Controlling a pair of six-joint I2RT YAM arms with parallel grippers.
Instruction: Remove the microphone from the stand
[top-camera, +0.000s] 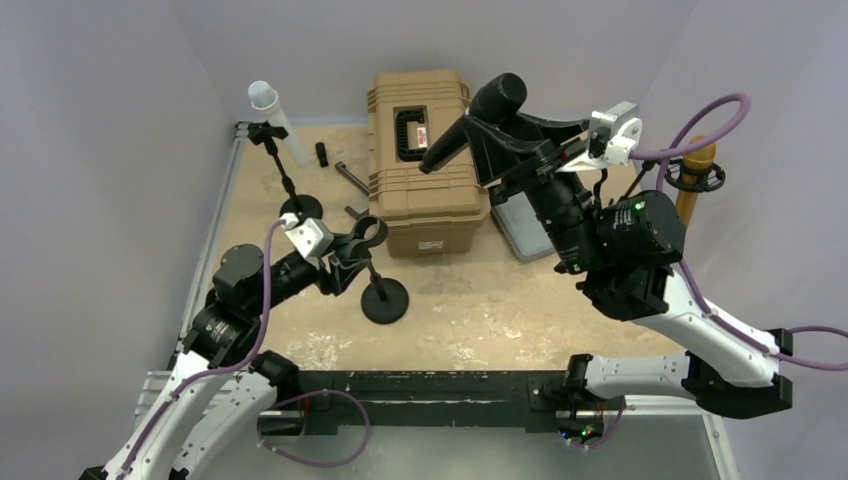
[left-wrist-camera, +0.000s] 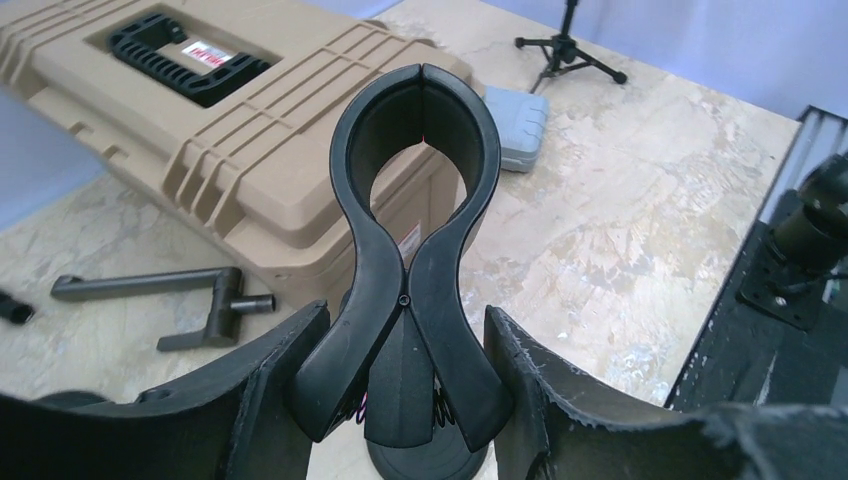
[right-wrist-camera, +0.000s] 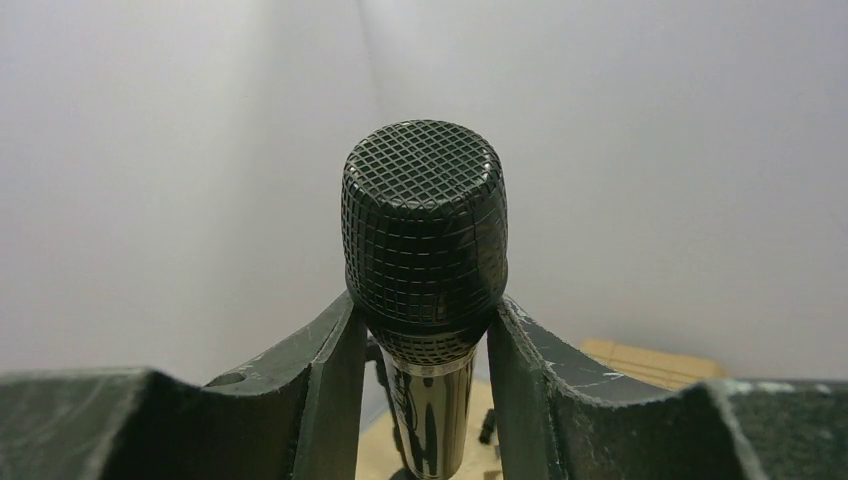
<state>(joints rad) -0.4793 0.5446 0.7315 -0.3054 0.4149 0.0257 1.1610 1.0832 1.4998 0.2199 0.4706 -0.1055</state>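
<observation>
While the right gripper (top-camera: 487, 140) pinches the microphone (top-camera: 468, 125) just below its mesh head, I read the microphone as clear of the stand (top-camera: 380, 285) and held up in the air. On the top camera it hangs over the 3 o'clock edge of the tan case (top-camera: 425, 190), with its head toward 1 o'clock and its tail toward 7 o'clock. It sits well apart from the stand, at about the stand's 1 o'clock. On the right wrist camera the 2 fingers (right-wrist-camera: 320, 400) press the barrel from both sides, and the head stands above them.

The stand's round base rests on the surface (top-camera: 480, 300), near the 6 o'clock side of the tan case. On the left wrist camera the stand's clip (left-wrist-camera: 415, 200) forms a closed ring, its 2 tips meeting at 12 o'clock.

The left gripper (top-camera: 350, 255) is at the clip. Its 2 fingers flank the clip's 2 levers at 9 o'clock and 3 o'clock. I cannot tell whether either finger touches a lever.
</observation>
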